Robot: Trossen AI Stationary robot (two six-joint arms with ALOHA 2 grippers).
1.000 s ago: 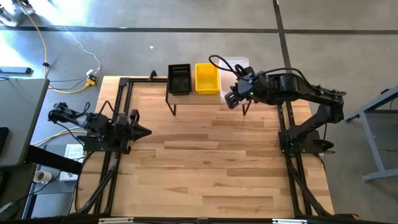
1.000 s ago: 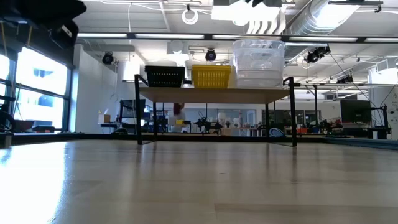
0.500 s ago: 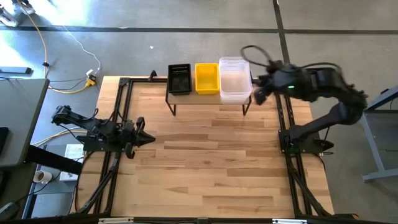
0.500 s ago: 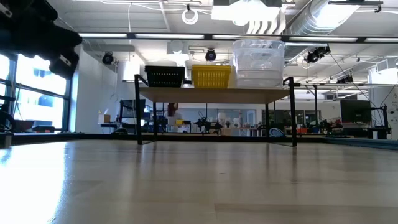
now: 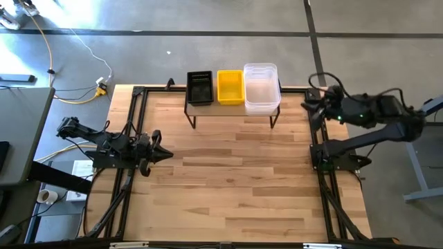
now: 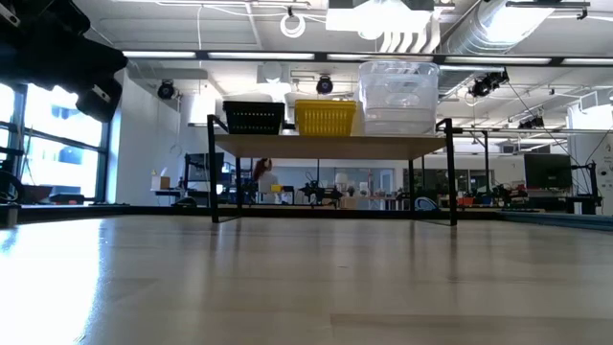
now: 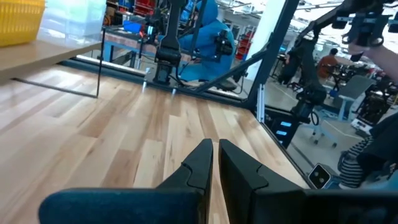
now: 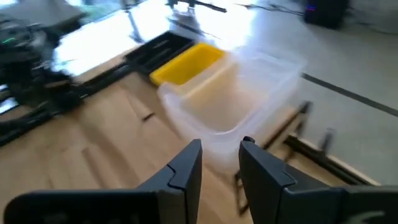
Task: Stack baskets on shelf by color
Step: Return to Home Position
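**Three colour stacks on the shelf, both arms off to the sides**

The shelf [image 6: 330, 146], a pale wood plank on thin black legs, stands at the far edge of the tabletop [image 5: 235, 180]. It carries the black baskets [image 5: 200, 87] of perforated mesh at its left end, the glossy yellow baskets [image 5: 230, 87] in the middle, and the clear baskets [image 5: 261, 88] at its right end. The clear ones are translucent, round-cornered and the tallest pile. How many are nested in each pile cannot be counted. No basket lies loose on the boards, so the sorting looks finished and only parking the arms seems left. The left hand [image 5: 163, 151] hovers by the tabletop's left edge, fingers pressed together and empty. The right hand [image 5: 309, 111] hangs at the right edge near the far corner, fingers parted around nothing.
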